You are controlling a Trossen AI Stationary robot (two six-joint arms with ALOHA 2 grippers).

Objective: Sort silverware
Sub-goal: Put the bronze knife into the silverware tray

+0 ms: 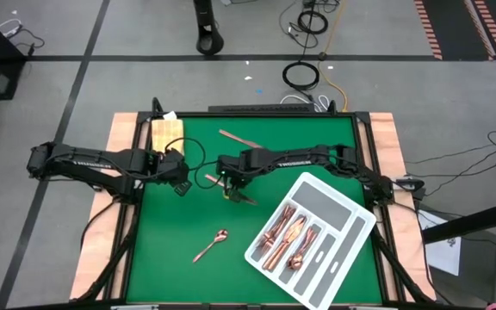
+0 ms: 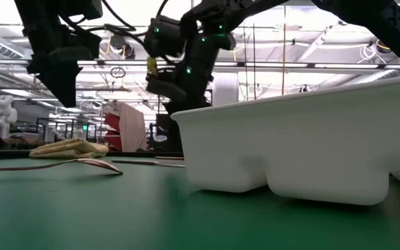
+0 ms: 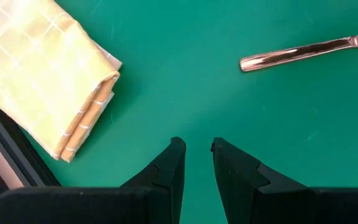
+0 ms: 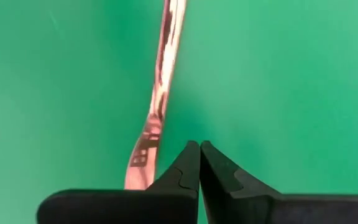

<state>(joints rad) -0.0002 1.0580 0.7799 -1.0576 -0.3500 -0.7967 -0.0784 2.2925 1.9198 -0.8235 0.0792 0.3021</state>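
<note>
Several copper pieces already lie in the tray (image 1: 338, 205) near the table's right edge; from above, a spoon (image 1: 212, 244) toward the front, a piece (image 1: 238, 137) near the back, and a knife (image 1: 243, 195) below the right gripper (image 1: 228, 182) remain.

Level view: the tray wall blocks much.

Left wrist: the left gripper (image 3: 195, 153) is narrowly parted and empty, with a yellow cloth (image 3: 42, 74) nearby.

Right wrist: fingers look closed, beside the knife.
</note>
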